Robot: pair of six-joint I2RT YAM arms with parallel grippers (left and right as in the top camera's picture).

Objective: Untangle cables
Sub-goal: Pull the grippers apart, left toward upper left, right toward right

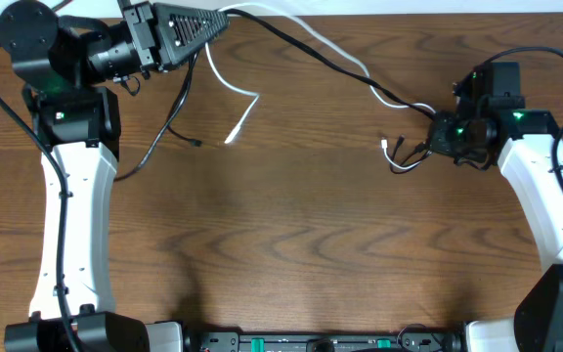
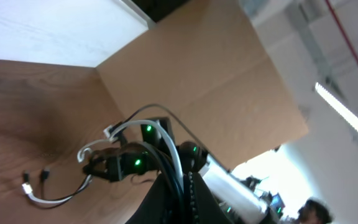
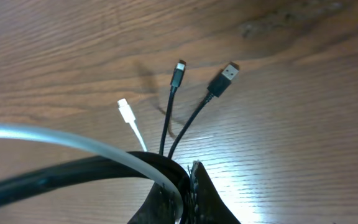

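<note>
right tool (image 3: 189,169) and left tool (image 2: 182,179) each clamp all three cables (image 3: 169,115); draw apart slowly, easing strands past each other.

Bright overhead light; left wrist view blurred, background overexposed.

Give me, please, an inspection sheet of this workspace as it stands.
Surface: brown wood-grain table.
Job's things: two black cables and one white cable, strung together between both hands; three plug ends loose by the right.
Clutter: nothing seen.
Hands: left hand and right hand both shut on the three cables.
Cables: thicker black arm wires run along the arms.
Surroundings: cardboard panel beyond the table; ceiling light strip.
</note>
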